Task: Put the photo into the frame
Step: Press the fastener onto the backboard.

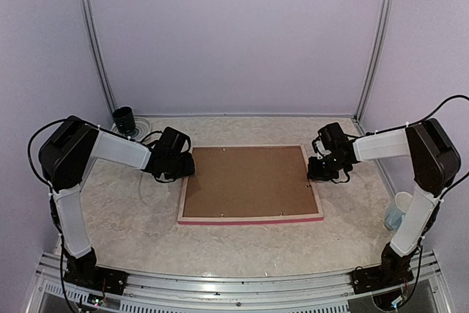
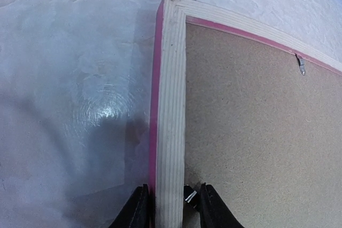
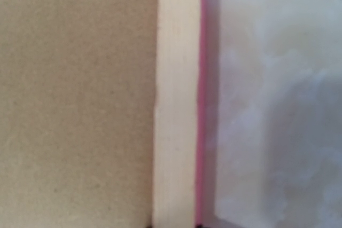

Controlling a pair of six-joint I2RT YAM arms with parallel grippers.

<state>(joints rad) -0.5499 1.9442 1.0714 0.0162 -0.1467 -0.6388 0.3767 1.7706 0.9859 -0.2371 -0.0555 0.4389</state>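
Observation:
The frame (image 1: pixel 249 218) lies face down on the table, pale wood back up and pink-red edges showing. A brown backing board (image 1: pixel 248 179) fills it. The photo is hidden. My left gripper (image 1: pixel 185 165) is at the frame's left rail. In the left wrist view it (image 2: pixel 171 206) straddles the rail (image 2: pixel 170 105), with one finger on the pink outer edge and the other against a small metal tab (image 2: pixel 190 196) at the inner edge. My right gripper (image 1: pixel 316 168) is at the right rail. In the blurred right wrist view only its fingertips show at the bottom edge, tight on both sides of the rail (image 3: pixel 175 105).
A black cup (image 1: pixel 124 118) stands at the back left corner. A white and blue cup (image 1: pixel 396 210) stands at the right edge by my right arm. Another metal tab (image 2: pixel 301 64) sits on the frame's far rail. Purple walls close in the table.

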